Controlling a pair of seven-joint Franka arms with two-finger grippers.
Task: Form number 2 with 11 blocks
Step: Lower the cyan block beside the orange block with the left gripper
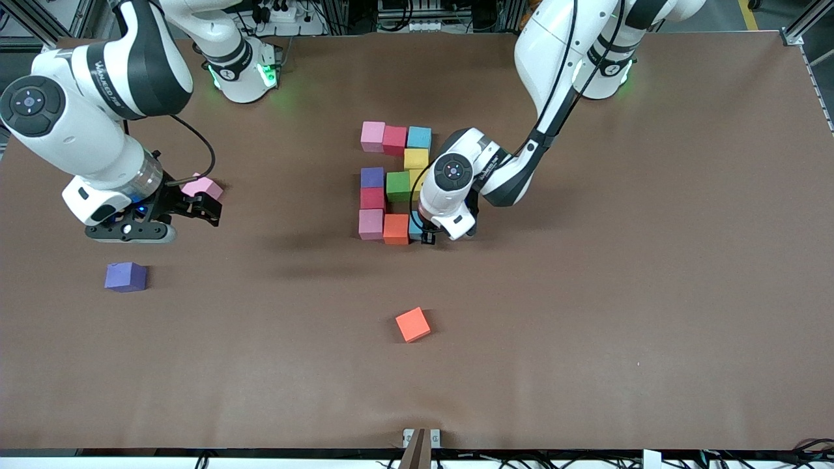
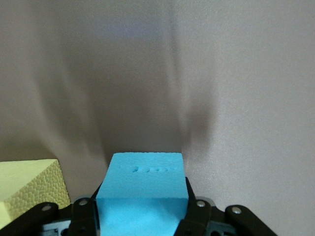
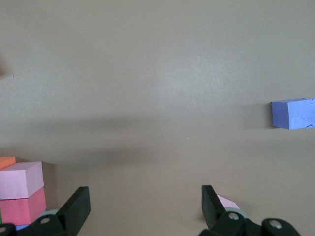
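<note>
Clamped between the fingers of the left pincer (image 2: 142,216), a light blue block (image 2: 143,184) is held at the corner of the number 2 (image 1: 391,182), just beside the orange block (image 1: 396,228) of the row nearest the front camera. A yellow block (image 2: 27,189) is seen beside it. The right pincer (image 3: 142,209) is spread wide and holds nothing, over the surface (image 1: 586,293) toward the right arm's end, near a stray pink block (image 1: 203,187). Stray purple (image 1: 126,277) and orange (image 1: 413,324) blocks lie apart.
</note>
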